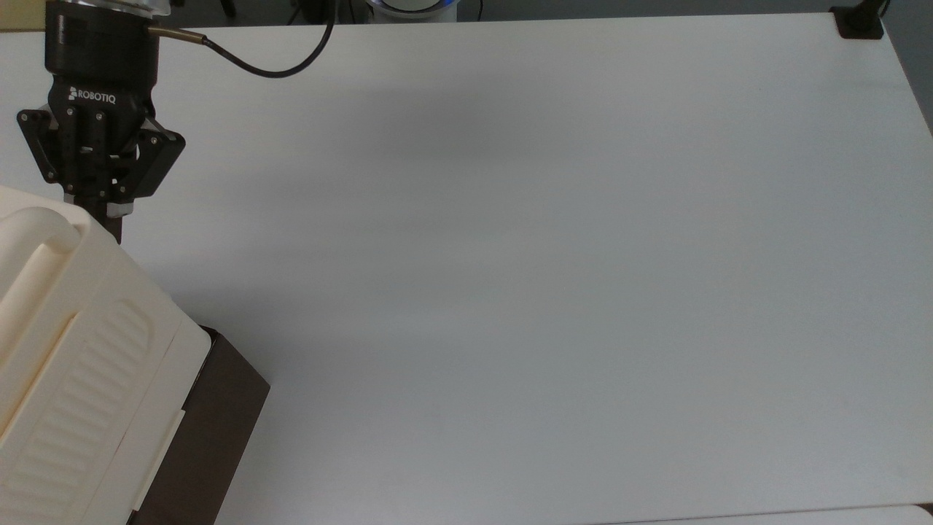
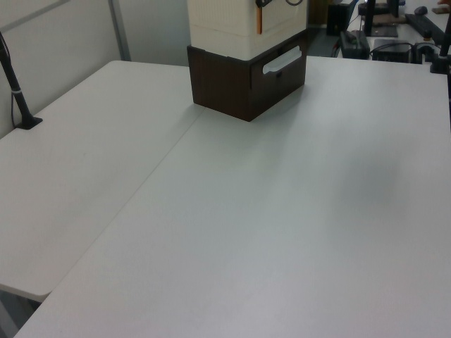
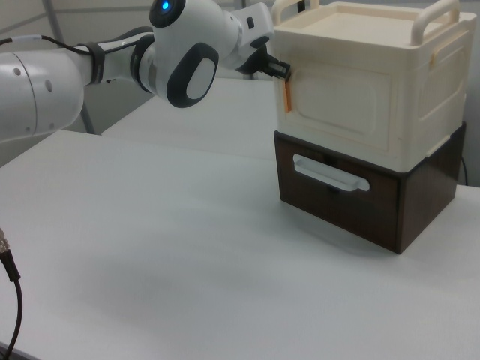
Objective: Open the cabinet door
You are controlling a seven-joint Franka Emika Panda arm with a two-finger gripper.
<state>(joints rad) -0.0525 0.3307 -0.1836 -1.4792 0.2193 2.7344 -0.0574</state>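
Note:
The cabinet [image 3: 420,60] is a cream box on a dark brown base; its ribbed side fills the top view's lower left corner [image 1: 73,350]. The cabinet door [image 3: 341,101] faces front in the right view, with a thin orange tab [image 3: 288,94] along its left edge. The door lies flush with the box. My gripper [image 3: 279,70] is at the top of that tab. In the top view the gripper [image 1: 109,219] points at the cabinet's upper edge with its fingers drawn together, tips partly hidden behind the cream rim. The orange tab [image 2: 258,21] also shows in the left view.
Under the cream box sits a dark brown drawer [image 3: 352,202] with a white bar handle [image 3: 330,174]. The white table [image 1: 510,255] stretches wide to the top view's right. A black clamp post [image 1: 859,22] stands at its far corner. The white arm [image 3: 187,52] reaches in from the right view's left.

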